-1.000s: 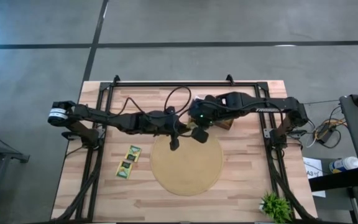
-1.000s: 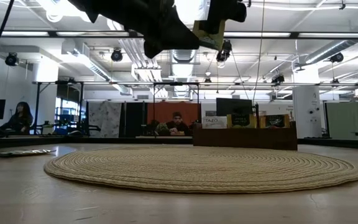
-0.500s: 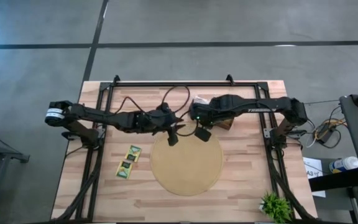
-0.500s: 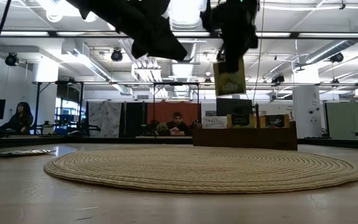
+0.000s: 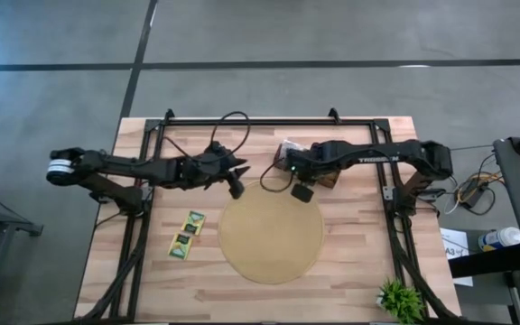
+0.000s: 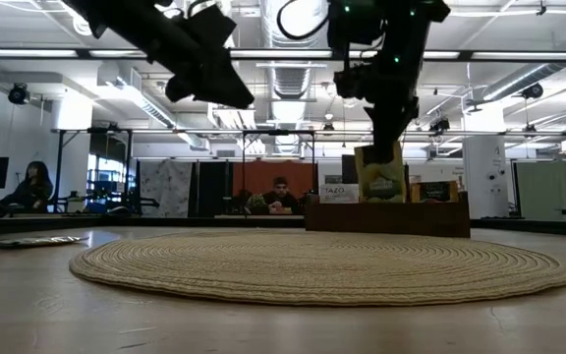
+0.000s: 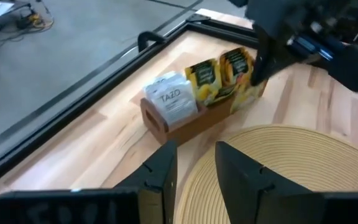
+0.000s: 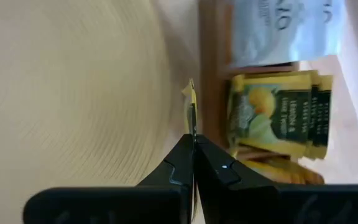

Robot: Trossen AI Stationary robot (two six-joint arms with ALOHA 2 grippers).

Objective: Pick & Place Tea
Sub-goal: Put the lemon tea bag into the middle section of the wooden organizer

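Right gripper (image 6: 389,147) clenched on a yellow tea sachet (image 6: 381,175), hanging over the mat (image 6: 322,265); left gripper (image 5: 236,188) released. You're mid-carry; next, lower and release.

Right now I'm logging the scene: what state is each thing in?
Right tool: shut on a yellow tea sachet, hanging above the mat's far edge.
Left tool: open, empty.
Wooden box: sachets upright inside.
Two sachets: flat on table.
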